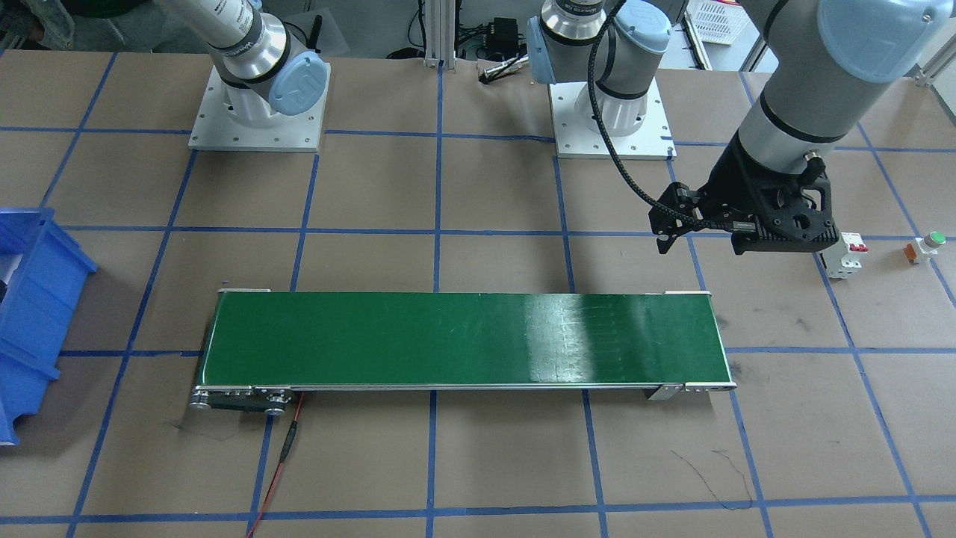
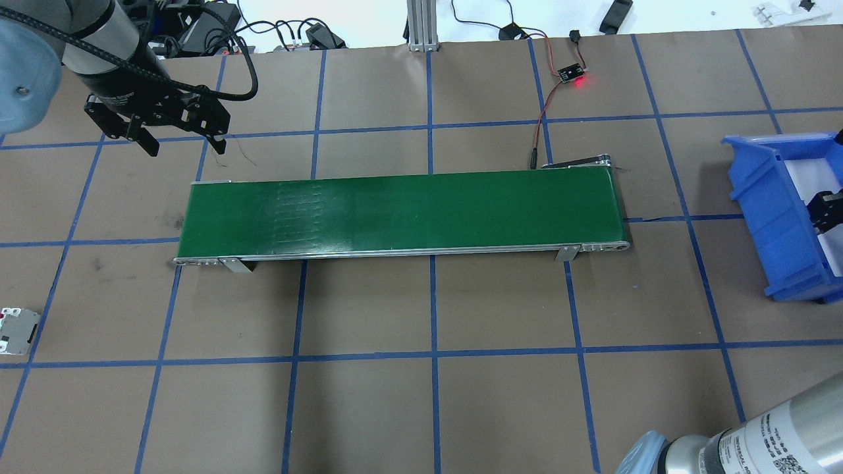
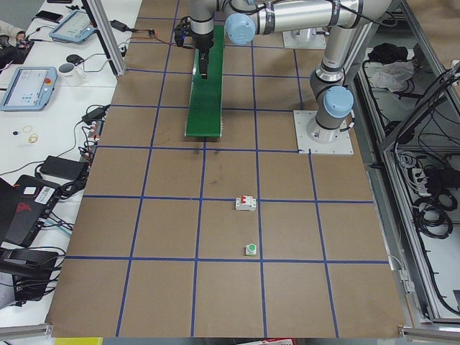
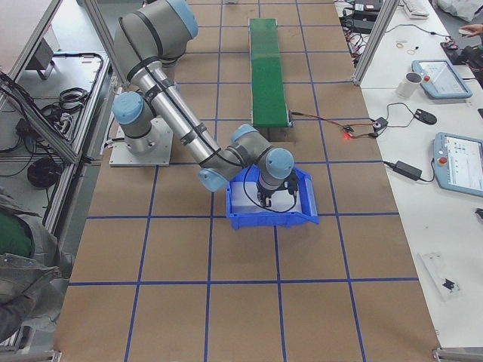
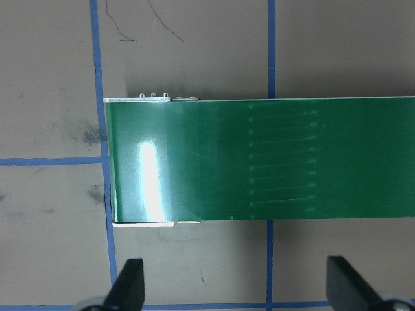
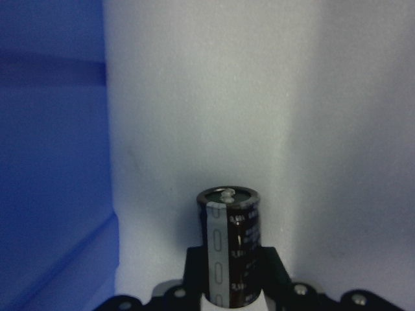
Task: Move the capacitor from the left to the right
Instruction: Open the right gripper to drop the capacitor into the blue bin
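Out on the robot's far left sat the white breaker (image 2: 16, 329) with its red switches, the green-topped push button (image 1: 926, 245) just beyond it, both well apart from everything else. Next along, the left gripper (image 2: 183, 139) hung above the brown table (image 2: 421, 395) off the far corner of the belt's left end, its fingers (image 5: 130, 282) spread wide with nothing between them; its wrist camera looked straight down on that end of the belt. Then the long green conveyor belt (image 2: 395, 210) itself, stretched across the middle of the table, its surface bare and catching a bright glare. Beyond its far long edge, near the right end, a small circuit board (image 2: 571, 74) showed a red light, its wire trailing down to the belt's corner. Over to the right, and there was the blue bin (image 2: 764, 204), and the right gripper (image 4: 263, 200) was reaching down inside it. And there it was, the capacitor (image 6: 230, 253): dark body, grey stripe, pale top, on its side and clamped between the right gripper's closed fingers, against the bin's white lining with the blue wall to one side. Whether it touched the bin floor, the views did not show.
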Robot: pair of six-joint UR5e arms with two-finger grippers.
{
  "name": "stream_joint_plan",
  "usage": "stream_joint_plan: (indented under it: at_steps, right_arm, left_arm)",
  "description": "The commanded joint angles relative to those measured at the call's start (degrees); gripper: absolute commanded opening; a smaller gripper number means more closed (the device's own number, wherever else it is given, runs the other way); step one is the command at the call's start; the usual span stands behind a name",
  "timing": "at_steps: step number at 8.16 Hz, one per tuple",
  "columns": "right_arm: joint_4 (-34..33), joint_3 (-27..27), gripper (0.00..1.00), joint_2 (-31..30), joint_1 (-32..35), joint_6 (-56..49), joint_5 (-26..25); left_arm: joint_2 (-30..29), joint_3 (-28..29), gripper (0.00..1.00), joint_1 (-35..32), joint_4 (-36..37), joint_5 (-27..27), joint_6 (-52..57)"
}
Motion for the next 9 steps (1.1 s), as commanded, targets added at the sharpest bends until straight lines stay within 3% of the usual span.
stream_joint_plan:
  at_steps: [1, 2, 3, 8, 9]
  right_arm:
    - [-6.48, 0.03, 0.76, -0.25, 0.01, -0.85, 7.19]
    - [-7.03, -0.05, 0.94, -0.34, -0.07, -0.68, 7.30]
    - [-6.77, -0.14, 1.00, -0.95, -0.07, -0.16, 7.30]
    - [-4.67, -0.93, 1.00, -14.29, 0.54, 4.77, 5.28]
    - [-0.92, -1.11, 1.00, -16.83, 0.63, 5.29, 3.80]
  left_arm:
    - [0.00, 0.00, 1.00, 0.00, 0.00, 0.00, 0.00]
    - [0.00, 0.00, 1.00, 0.00, 0.00, 0.00, 0.00]
    - [0.00, 0.00, 1.00, 0.00, 0.00, 0.00, 0.00]
    - [0.00, 0.09, 1.00, 0.00, 0.00, 0.00, 0.00]
    - [0.00, 0.09, 1.00, 0.00, 0.00, 0.00, 0.00]
